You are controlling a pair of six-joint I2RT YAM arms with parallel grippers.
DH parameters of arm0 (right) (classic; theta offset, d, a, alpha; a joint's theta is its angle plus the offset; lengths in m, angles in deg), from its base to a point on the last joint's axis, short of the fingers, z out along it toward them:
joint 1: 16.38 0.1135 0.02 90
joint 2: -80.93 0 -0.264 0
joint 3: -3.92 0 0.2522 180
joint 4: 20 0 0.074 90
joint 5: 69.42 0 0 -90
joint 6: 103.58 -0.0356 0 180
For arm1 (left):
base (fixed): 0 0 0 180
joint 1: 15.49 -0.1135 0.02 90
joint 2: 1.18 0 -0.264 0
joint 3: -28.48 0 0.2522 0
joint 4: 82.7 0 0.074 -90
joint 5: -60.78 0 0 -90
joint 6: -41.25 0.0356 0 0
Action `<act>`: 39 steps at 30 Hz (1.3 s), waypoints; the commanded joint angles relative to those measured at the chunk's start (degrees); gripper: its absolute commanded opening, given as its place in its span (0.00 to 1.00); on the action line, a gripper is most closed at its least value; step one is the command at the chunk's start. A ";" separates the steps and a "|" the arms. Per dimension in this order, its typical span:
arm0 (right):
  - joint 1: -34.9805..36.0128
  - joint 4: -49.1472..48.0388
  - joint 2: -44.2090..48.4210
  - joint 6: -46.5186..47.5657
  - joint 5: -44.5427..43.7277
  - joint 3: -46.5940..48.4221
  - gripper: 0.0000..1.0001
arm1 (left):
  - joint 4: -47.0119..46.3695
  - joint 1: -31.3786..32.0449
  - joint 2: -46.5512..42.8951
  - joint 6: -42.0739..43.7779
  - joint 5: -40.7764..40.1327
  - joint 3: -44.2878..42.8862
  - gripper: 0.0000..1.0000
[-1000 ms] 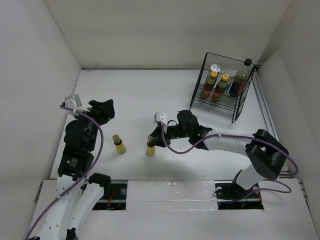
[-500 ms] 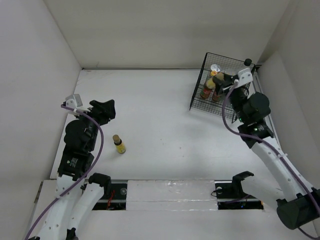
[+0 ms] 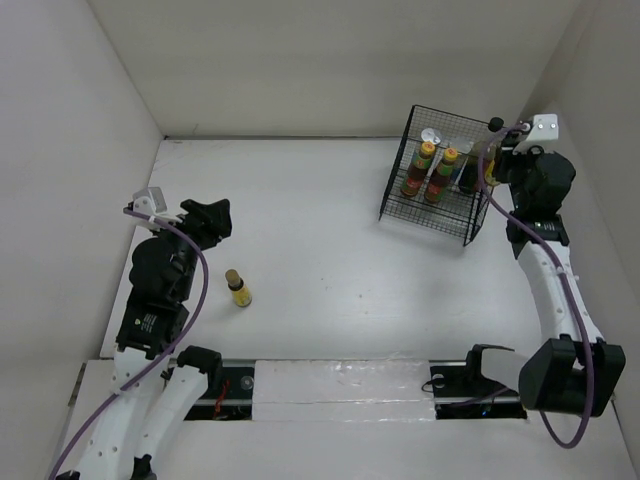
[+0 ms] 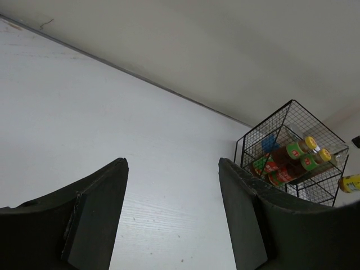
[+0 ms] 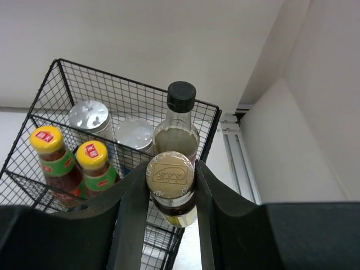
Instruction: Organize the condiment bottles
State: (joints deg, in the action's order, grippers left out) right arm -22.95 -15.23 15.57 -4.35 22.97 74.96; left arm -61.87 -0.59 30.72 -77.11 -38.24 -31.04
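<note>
Condiment bottles, and most of them are home: five stand in the black wire basket (image 3: 470, 215) at the far right of the table (image 3: 320, 200). My right wrist view looks down into it. Two white silver-lidded shakers (image 5: 89, 117) sit side by side at the back, the dark black-capped bottle (image 5: 181, 121) is just to their right, and two yellow-capped red sauce bottles (image 5: 49, 154) are close together at the left. My right gripper (image 5: 171, 194) is clamped on a tiny yellow bottle (image 5: 170, 174), a finger pressed to each side, gold cap up and the bottle upright. I'm holding it above the basket's right corner, just in front of the dark bottle in that view; whether it hangs inside the rim or just outside, I cannot tell. Over on the left, my left gripper (image 4: 171, 180) hovers with its fingers spread wide and empty, looking across the table toward the basket. The other tiny yellow bottle (image 3: 238, 288) stands upright on the table near my left arm, well apart from the basket.
</note>
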 commanded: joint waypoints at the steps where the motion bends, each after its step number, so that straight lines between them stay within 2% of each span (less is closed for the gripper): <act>1: -1.69 -9.63 -1.86 -2.46 4.55 4.16 0.15 | -2.68 -0.31 0.71 1.11 0.31 -1.09 0.61; 9: -2.84 -17.53 -7.41 -5.01 10.35 2.84 0.14 | -2.68 -0.31 0.71 1.11 0.31 -1.09 0.61; 19: -2.84 -21.32 -12.93 -6.86 9.65 -2.95 0.14 | -2.68 -0.31 1.76 1.11 0.84 -1.09 0.61; 28: -2.31 -22.47 -18.30 -7.92 9.74 -3.49 0.14 | -2.68 -0.31 1.76 1.11 0.84 -1.09 0.61; 36: -2.31 -21.15 -20.85 -7.92 8.59 -4.01 0.21 | -2.68 -0.31 1.76 1.11 0.31 -1.09 0.61; 38: -2.31 -20.46 -21.38 -7.92 8.59 -4.01 0.24 | -2.68 -0.31 1.76 1.11 0.31 -1.09 0.61; 39: -2.31 -20.45 -21.38 -7.92 8.59 -4.01 0.29 | -2.68 -0.31 1.76 1.11 0.31 -1.09 0.61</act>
State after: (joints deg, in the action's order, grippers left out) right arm -25.40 -29.85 -5.85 -11.67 31.78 70.17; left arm -62.07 -0.59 32.44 -76.69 -38.24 -31.04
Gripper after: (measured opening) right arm 0.400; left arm 0.610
